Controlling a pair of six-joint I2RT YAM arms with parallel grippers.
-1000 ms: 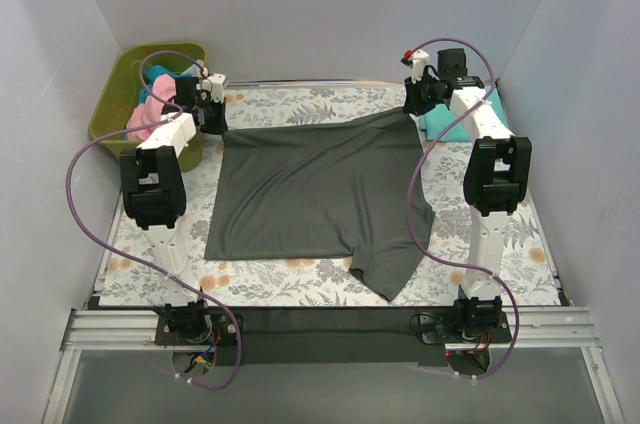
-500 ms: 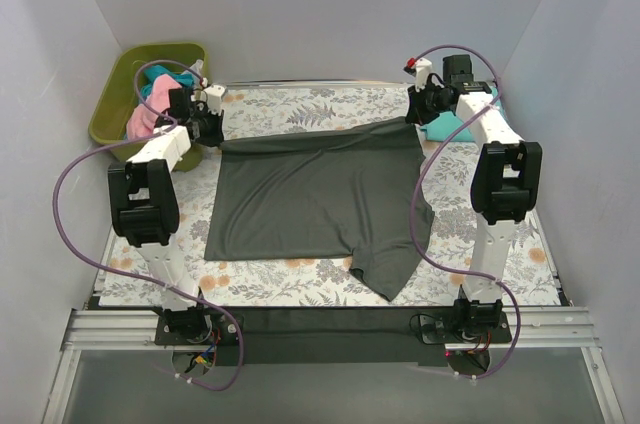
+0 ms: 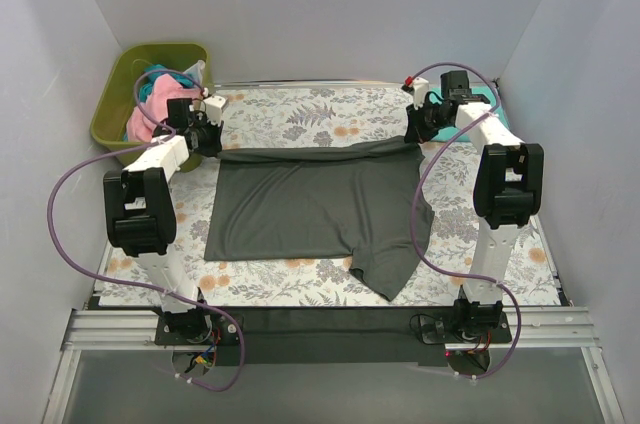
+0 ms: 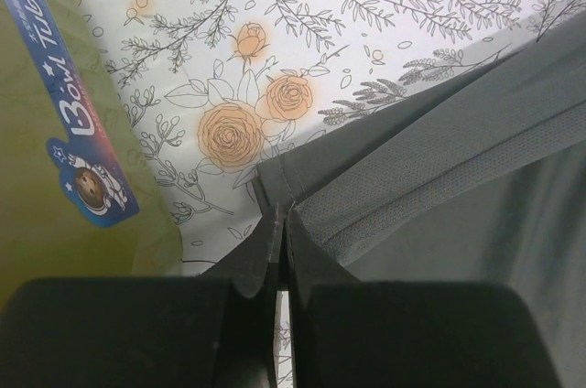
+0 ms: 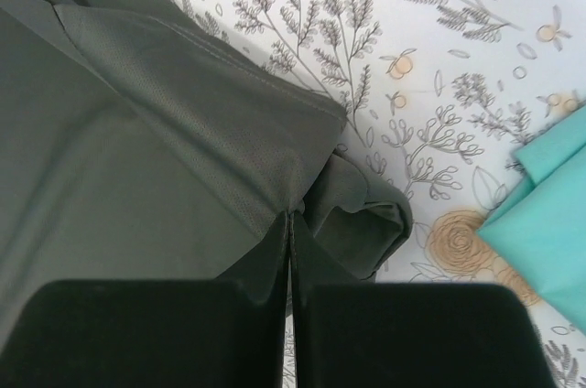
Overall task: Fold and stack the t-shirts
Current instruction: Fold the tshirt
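A dark charcoal grey t-shirt (image 3: 315, 204) lies spread on the floral table cloth (image 3: 300, 114), with one sleeve hanging toward the near edge. My left gripper (image 3: 210, 140) is shut on its far left corner (image 4: 279, 188). My right gripper (image 3: 415, 134) is shut on its far right corner (image 5: 302, 196). Both corners are lifted, and the far hem stretches between them, partly folded over the shirt. A folded teal t-shirt (image 3: 478, 96) lies at the far right behind the right arm; it also shows in the right wrist view (image 5: 545, 214). Pink and teal shirts (image 3: 150, 104) lie in the bin.
An olive-green plastic bin (image 3: 125, 69) stands at the far left corner, close to my left gripper; its wall with a blue label shows in the left wrist view (image 4: 55, 132). White walls close in the table on three sides.
Both grippers have pulled the shirt's far edge toward the near side. The far hem now folds over the shirt's body, and the visible shirt is shorter front to back.
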